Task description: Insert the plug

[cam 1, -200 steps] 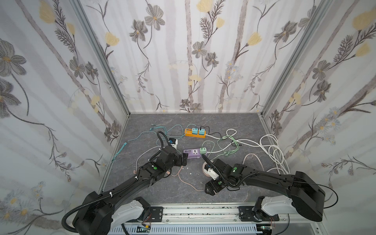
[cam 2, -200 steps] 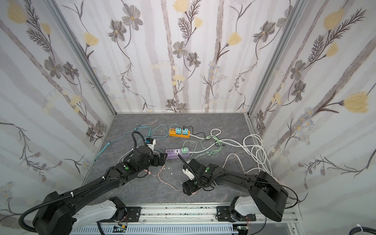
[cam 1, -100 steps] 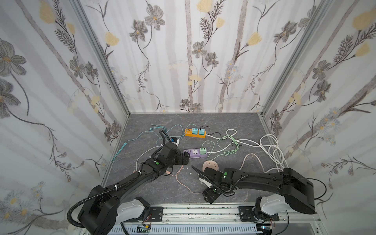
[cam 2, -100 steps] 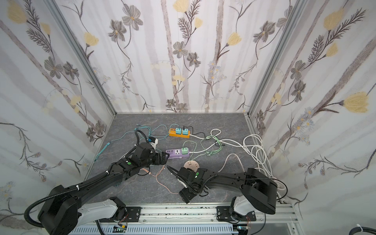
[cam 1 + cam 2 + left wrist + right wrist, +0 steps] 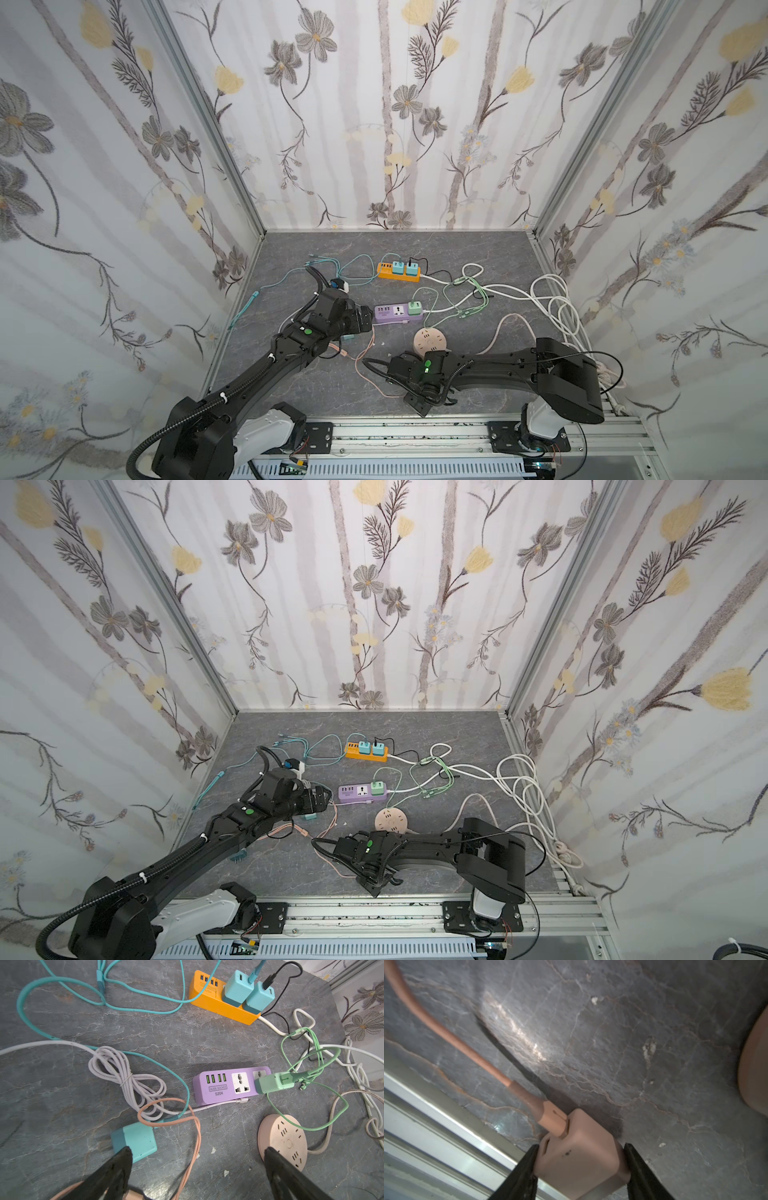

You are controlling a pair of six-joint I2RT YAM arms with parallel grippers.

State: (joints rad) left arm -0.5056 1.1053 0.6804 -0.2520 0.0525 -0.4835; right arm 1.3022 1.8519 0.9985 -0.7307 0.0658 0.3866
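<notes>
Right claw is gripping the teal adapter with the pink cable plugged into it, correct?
Not quite. The adapter between the right claw fingers is pink, not teal, as the right wrist view shows. The pink cable is plugged into it, as you said.

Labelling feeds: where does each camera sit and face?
Both top views: high in front, looking down at the table; both arms show.
Left wrist: on its arm, facing purple power strip; open left end effector shows.
Right wrist: low over table, facing pink plug between right end effector's fingers.
Shared: round socket, in both wrist views.
</notes>
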